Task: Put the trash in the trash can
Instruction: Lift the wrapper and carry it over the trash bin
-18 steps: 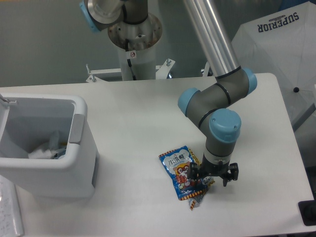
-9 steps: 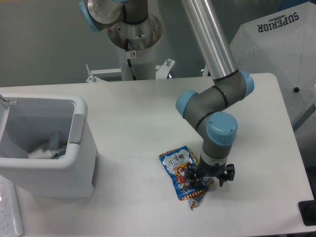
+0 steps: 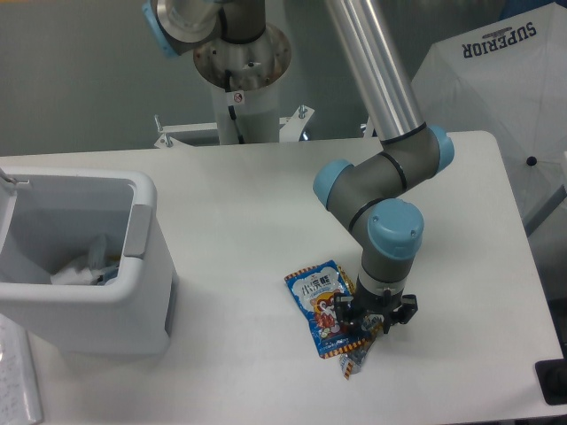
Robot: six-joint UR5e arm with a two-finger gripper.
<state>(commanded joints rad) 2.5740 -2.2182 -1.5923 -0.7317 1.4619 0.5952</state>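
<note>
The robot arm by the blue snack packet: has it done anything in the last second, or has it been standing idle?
The arm has crept leftward, bringing its gripper over the right edge of the blue snack packet. Whether the fingers have closed on it cannot be told. The packet has not moved, and the white trash can and its contents look unchanged.

White table, "SUPERIOR" umbrella

White rectangular table top with rounded corners, evenly lit, matte. Plain grey-green wall behind. White fabric sheet printed "SUPERIOR" in dark letters off the table's right edge. Sheet of white paper with faint print at lower left. Small black object at lower right corner, too cropped to identify.
</note>
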